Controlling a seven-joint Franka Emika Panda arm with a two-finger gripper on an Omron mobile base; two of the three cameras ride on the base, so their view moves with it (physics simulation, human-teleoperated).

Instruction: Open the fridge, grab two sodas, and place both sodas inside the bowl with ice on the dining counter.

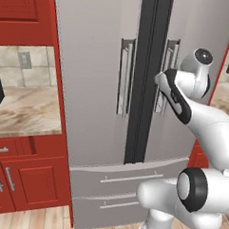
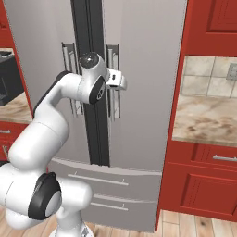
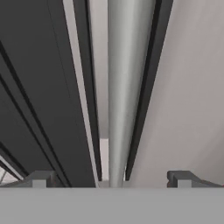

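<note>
The silver-grey fridge [image 1: 99, 87] [image 2: 143, 92] stands shut, both doors closed against the dark centre seam. My gripper [image 2: 118, 81] [image 1: 161, 83] is pressed up to the right door's vertical bar handle [image 1: 173, 55] [image 2: 114, 58], about halfway down it. In the hand view the handle [image 3: 124, 87] runs straight up between my two fingertips [image 3: 40, 178], which stand wide apart on either side of it without touching; my gripper [image 3: 109, 179] is open. The sodas, the bowl and the dining counter are out of view.
Red cabinets flank the fridge. A marbled wall countertop [image 1: 26, 112] lies to its left, another [image 2: 208, 120] to its right. A black appliance [image 2: 9, 74] sits on the left countertop. Two fridge drawers [image 1: 127, 181] are below the doors, above the wood floor.
</note>
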